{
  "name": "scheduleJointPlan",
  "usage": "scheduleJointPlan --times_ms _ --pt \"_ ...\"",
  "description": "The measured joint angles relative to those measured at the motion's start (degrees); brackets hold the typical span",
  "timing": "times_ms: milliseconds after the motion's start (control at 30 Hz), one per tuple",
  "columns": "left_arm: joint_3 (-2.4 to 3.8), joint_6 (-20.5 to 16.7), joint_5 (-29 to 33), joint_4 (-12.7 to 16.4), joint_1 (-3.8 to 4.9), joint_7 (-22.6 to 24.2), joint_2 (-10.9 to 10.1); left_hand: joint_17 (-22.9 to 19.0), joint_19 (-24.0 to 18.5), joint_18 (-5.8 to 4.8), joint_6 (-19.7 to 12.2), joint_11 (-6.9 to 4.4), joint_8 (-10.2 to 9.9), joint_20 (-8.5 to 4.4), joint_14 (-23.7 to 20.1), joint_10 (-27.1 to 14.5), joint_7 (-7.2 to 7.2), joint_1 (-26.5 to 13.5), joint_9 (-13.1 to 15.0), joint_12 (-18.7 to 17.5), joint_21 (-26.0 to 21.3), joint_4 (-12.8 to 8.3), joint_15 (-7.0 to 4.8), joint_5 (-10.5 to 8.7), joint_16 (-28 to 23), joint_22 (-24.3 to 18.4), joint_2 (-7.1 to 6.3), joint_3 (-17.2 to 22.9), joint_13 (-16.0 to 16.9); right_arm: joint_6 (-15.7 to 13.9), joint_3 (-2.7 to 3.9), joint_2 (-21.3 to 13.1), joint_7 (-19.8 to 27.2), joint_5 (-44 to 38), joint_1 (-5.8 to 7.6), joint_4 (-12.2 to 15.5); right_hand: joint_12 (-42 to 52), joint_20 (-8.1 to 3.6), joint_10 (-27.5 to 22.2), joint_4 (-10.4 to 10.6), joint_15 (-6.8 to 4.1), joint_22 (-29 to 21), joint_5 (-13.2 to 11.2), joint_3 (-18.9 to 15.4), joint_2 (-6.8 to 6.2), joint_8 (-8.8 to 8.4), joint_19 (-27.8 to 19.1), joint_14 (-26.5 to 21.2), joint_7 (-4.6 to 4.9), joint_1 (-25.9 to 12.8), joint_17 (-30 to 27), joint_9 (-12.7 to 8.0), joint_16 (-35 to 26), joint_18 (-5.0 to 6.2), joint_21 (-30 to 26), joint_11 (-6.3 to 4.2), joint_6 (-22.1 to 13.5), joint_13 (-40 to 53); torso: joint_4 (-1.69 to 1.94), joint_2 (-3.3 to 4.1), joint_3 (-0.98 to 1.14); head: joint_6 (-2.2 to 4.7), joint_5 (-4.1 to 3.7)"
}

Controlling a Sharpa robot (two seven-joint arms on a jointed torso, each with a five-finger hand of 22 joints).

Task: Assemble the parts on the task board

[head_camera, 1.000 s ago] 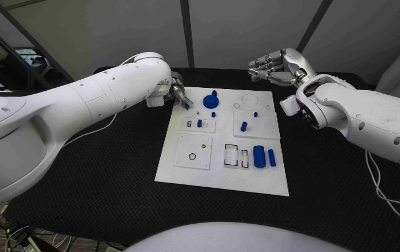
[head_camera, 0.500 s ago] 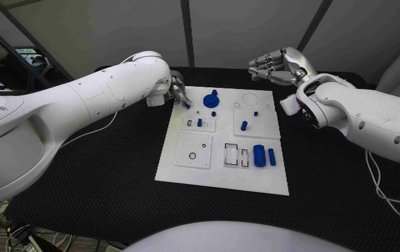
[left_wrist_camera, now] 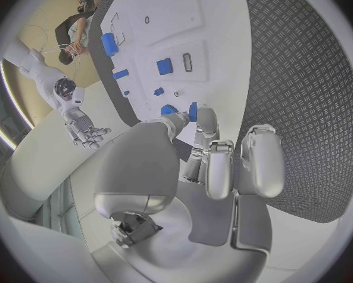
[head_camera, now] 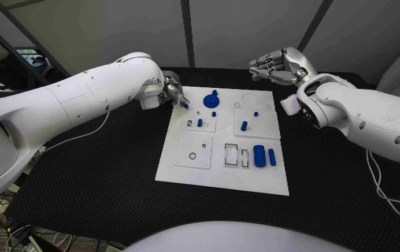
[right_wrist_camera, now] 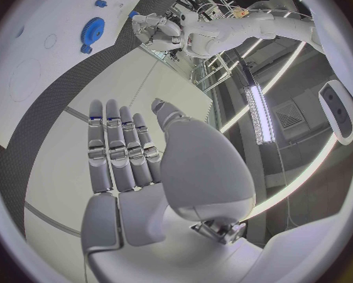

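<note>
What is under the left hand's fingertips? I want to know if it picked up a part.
The left hand pinches a small blue part above the white board's far left corner. The fingers cover most of the part, so its shape is unclear.

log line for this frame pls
left hand: pinches small blue part over task board far-left corner | right hand: empty, raised beyond far-right corner | blue gear: on board

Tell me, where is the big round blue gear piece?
In the head view, the blue gear sits at the far end of the white board, toward its left side, just right of the left hand.
</note>
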Motion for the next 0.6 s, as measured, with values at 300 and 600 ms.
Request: scheduleJointPlan --times_ms 300,600 --pt "-0.65 -5.72 1.97 11.06 -0.12 0.0 -6.1 0.0 -0.07 -0.02 -0.16 0.06 1.71 -0.5 -0.04 1.24 -0.25 -3.08 1.51 1.67 1.49 -1.64 -0.55 2.71 0.41 0.0 -1.43 3.1 1.43 0.0 0.0 -0.07 -0.01 0.01 0.0 -0.18 0.0 0.0 0.0 0.0 0.0 0.01 0.0 0.0 0.0 0.0 0.0 0.0 0.0 0.0 0.0 0.0 0.0 0.0 0.0 0.0 0.0 0.0 0.06 -0.01 -0.01 0.12 -0.1" --pt "-2.55 -11.75 0.3 17.54 -0.94 -0.16 -8.63 0.0 -0.07 -0.02 0.13 0.26 2.13 -0.49 -0.16 1.9 -0.54 -3.69 1.66 2.97 3.21 -2.35 -0.66 3.13 0.8 0.0 -1.7 4.13 2.92 0.0 -0.01 0.07 -0.03 0.01 0.0 -0.35 0.0 -0.02 0.0 0.0 0.0 -0.08 -0.01 0.0 0.0 0.0 0.42 0.0 0.0 0.0 -0.08 0.0 0.0 0.0 -0.24 0.0 0.0 0.0 0.05 -0.03 -0.09 0.23 0.05"
